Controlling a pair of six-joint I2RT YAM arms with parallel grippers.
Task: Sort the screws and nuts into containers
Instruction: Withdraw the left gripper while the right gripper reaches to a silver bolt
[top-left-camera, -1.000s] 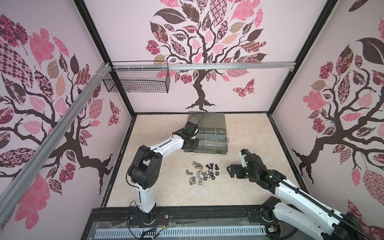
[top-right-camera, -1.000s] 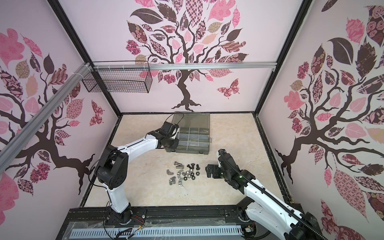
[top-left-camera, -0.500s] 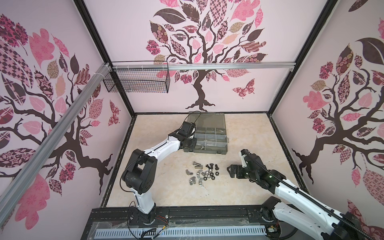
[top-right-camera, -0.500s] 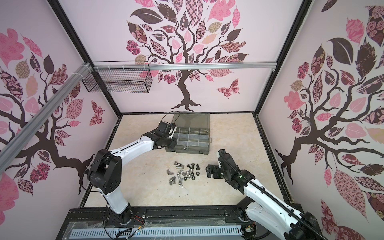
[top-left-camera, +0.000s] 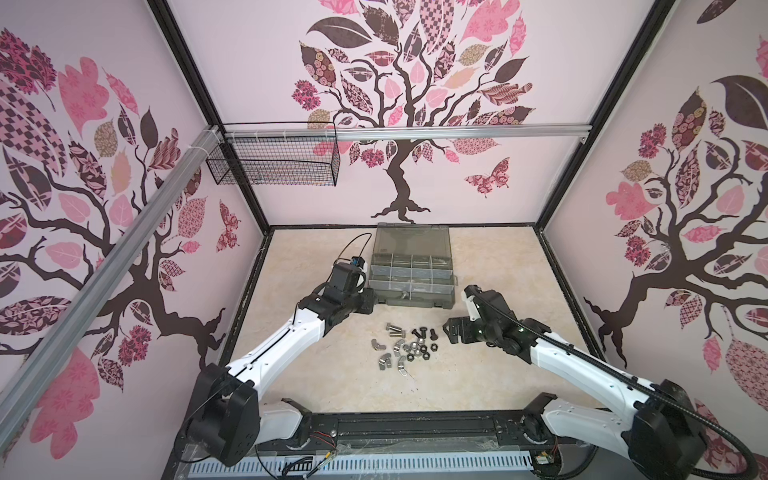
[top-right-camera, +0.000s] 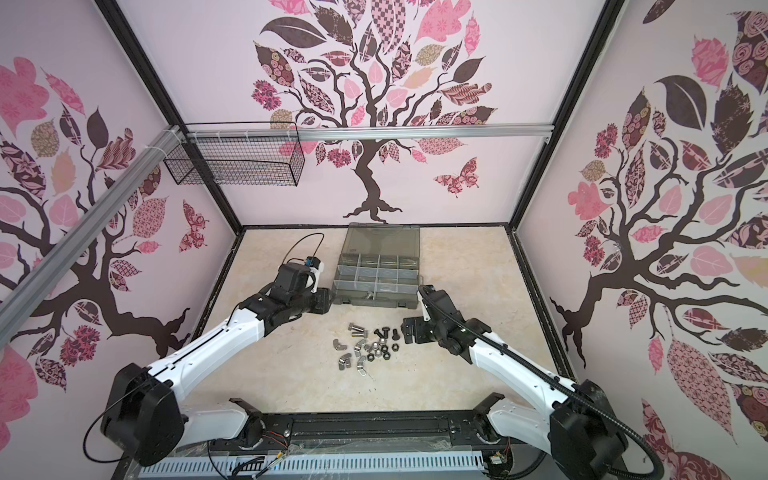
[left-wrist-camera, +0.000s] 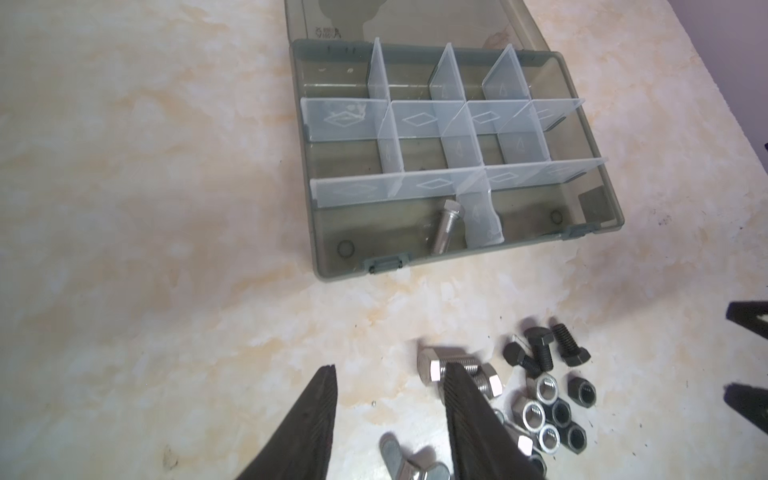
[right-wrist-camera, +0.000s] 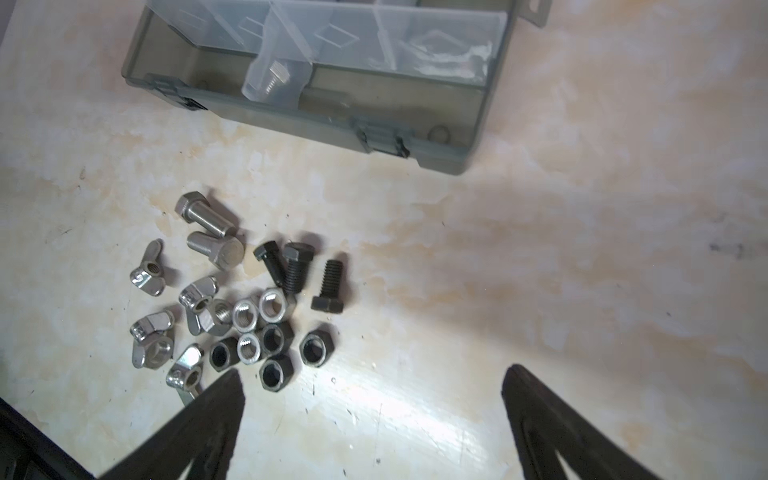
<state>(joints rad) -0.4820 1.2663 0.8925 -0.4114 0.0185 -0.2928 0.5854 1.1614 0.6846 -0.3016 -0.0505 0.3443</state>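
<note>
Lid lettering (left-wrist-camera: 326, 31) was unreadably blurred; on beige marbled tabletop (top-left-camera: 332, 374) between tree-decal walls (top-left-camera: 457, 187), containers (top-left-camera: 411, 270) lay twelve o'clock of screws (top-left-camera: 395, 331) and nuts (top-left-camera: 417, 351), left gripper (left-wrist-camera: 390, 370) and right gripper (right-wrist-camera: 375, 372) spread, empty.

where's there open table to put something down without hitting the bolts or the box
Bare table lies right of the organizer case, out to the right wall; also along the left wall, and in the front strip between the hardware pile and the base rail. Crowded: the pile, flanked by the left fingers and right fingers.
</note>
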